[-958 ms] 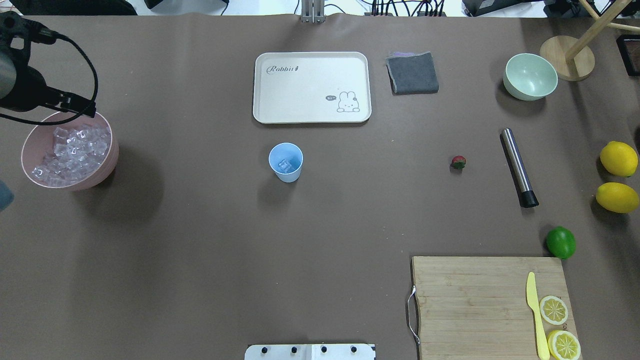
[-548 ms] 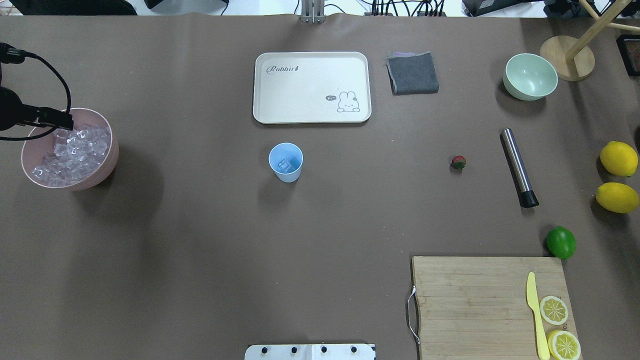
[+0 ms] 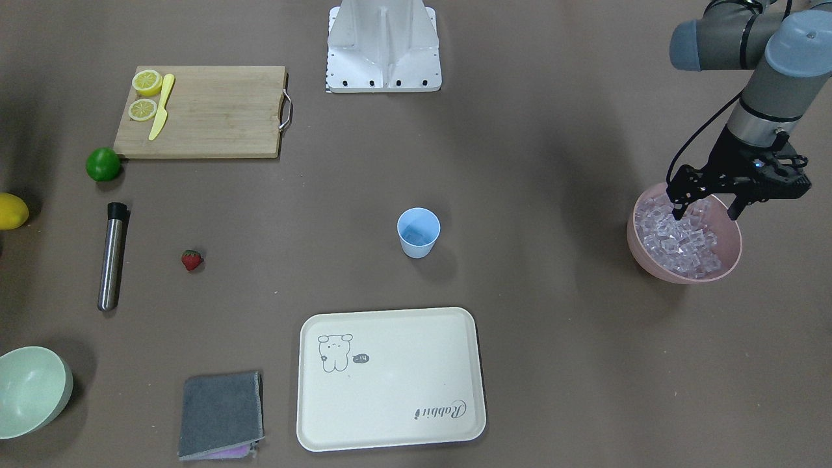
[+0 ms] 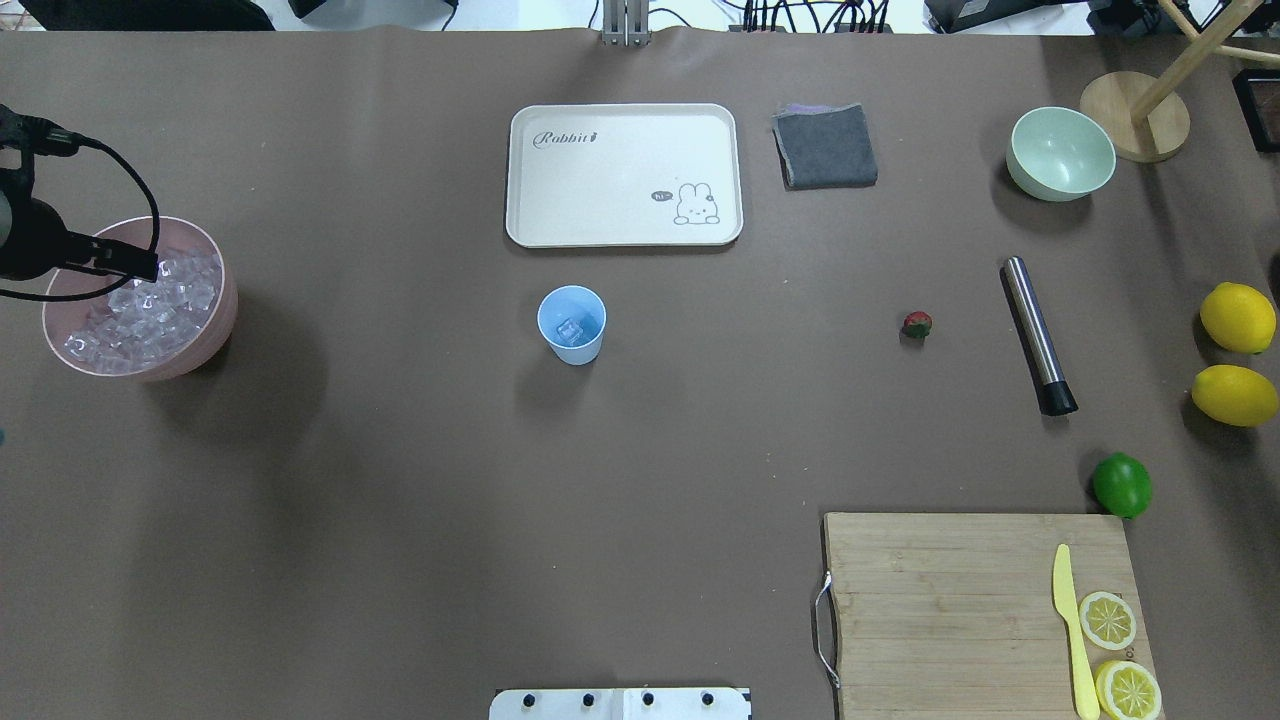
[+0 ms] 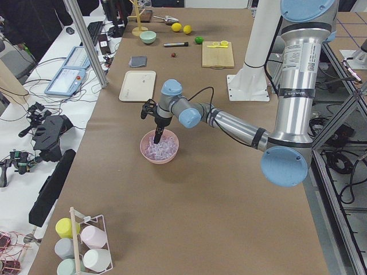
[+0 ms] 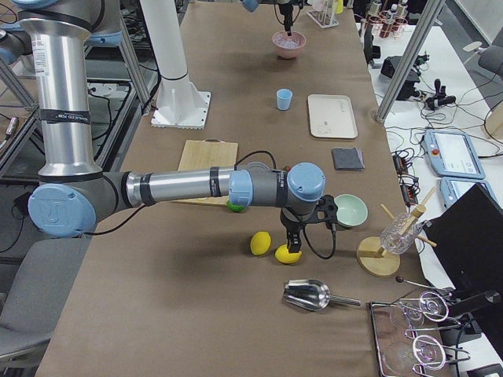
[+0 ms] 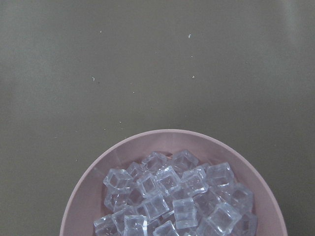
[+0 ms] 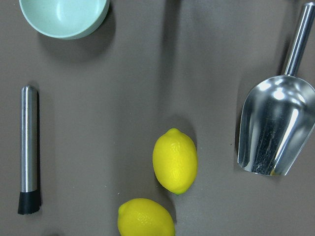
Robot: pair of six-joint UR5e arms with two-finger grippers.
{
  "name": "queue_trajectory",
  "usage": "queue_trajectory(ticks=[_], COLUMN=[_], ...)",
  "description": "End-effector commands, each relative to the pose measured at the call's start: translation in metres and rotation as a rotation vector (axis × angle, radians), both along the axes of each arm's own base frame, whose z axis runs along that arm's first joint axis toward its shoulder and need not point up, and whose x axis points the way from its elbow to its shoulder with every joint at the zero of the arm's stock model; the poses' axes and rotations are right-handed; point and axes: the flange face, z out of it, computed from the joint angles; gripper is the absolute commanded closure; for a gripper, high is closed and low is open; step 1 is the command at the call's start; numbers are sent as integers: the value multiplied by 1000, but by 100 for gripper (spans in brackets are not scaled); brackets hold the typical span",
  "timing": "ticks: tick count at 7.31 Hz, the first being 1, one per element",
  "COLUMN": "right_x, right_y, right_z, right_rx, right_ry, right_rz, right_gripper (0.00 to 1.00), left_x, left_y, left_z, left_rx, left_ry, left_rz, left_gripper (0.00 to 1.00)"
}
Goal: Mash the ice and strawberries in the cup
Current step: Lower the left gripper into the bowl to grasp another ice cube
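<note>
The light-blue cup stands mid-table with one ice cube in it. Many more ice cubes fill a pink bowl at the table's left end. My left gripper hangs over that bowl, open, with its fingertips above the ice pile. The strawberry lies on the table to the right of the cup. The right gripper shows only in the exterior right view, above two lemons; I cannot tell whether it is open or shut.
A steel muddler lies right of the strawberry. A cream tray, grey cloth and pale green bowl sit behind. Two lemons, a lime, a cutting board and a metal scoop are on the right.
The left gripper has shifted over the pink bowl, first leftward, then nearer and lower toward the ice. Everything else on the table is unmoved.
</note>
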Motion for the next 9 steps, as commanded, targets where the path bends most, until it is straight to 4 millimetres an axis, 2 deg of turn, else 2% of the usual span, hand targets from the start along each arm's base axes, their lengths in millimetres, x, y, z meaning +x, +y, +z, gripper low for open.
queue_trajectory(ticks=[1, 3, 7, 8, 9], right_x=[-1, -1, -1, -1, -1], right_y=[-1, -1, -3, -4, -4], right_z=[0, 7, 6, 6, 5], right_rx=[0, -13, -11, -11, -8], right_ry=[1, 3, 4, 3, 3], right_rz=[-3, -4, -4, -3, -3], right_gripper=[0, 0, 0, 0, 0], left_x=[1, -2, -6, -12, -27], left_y=[4, 11, 25, 31, 26], left_z=[0, 16, 28, 40, 49], left_rx=[117, 220, 184, 177, 189], left_ry=[-48, -99, 12, 6, -12], left_rz=[151, 327, 460, 479, 483], left_gripper=[6, 6, 3, 3, 3])
